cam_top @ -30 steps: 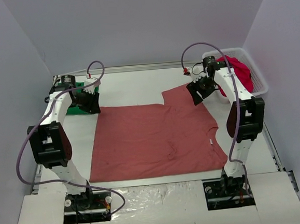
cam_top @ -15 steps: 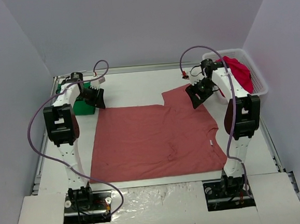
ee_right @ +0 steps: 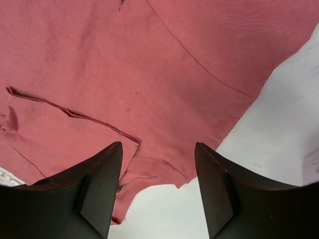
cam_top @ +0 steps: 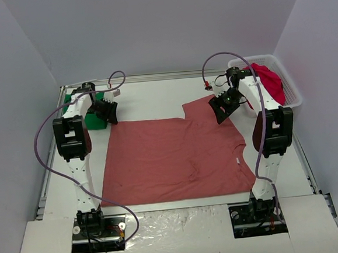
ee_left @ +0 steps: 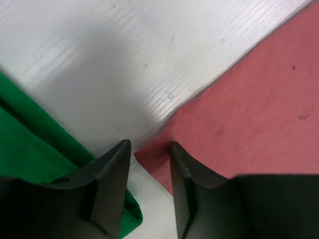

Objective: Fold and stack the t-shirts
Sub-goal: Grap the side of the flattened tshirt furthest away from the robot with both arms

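Note:
A salmon-pink t-shirt (cam_top: 171, 158) lies spread flat in the middle of the table. My left gripper (cam_top: 108, 111) is low at its far-left corner. In the left wrist view, that corner of the pink shirt (ee_left: 249, 99) reaches into the gap of the open left gripper (ee_left: 148, 147), and nothing is pinched. A folded green t-shirt (cam_top: 88, 118) sits just left of it, also seen as green cloth (ee_left: 25, 154). My right gripper (cam_top: 221, 107) hovers open over the far shoulder; in the right wrist view the shoulder and neckline lie below the right gripper (ee_right: 158, 147).
A white lattice basket (cam_top: 292, 93) stands at the far right with a crimson t-shirt (cam_top: 268, 79) heaped in it. Bare white table (cam_top: 149, 99) shows behind the pink shirt. The arm bases are at the near edge.
The left arm has lifted its elbow and drawn upright, with its gripper settling at the pink shirt's far-left corner and its jaws narrowing slightly. The right gripper has barely moved.

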`<action>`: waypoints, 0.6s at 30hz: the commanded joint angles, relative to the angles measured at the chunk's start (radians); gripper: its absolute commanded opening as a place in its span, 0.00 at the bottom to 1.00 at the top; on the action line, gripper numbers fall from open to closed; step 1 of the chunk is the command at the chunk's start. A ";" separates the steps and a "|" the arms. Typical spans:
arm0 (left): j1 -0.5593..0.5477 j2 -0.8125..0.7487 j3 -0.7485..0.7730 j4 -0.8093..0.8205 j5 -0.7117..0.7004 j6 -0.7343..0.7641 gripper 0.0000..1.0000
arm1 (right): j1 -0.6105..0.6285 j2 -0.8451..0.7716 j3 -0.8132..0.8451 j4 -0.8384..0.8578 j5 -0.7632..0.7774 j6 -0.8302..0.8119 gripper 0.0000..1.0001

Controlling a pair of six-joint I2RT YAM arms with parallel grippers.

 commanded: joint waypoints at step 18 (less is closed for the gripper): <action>0.017 -0.064 -0.056 -0.051 0.023 0.061 0.02 | -0.044 0.157 0.338 -0.055 -0.023 0.072 0.60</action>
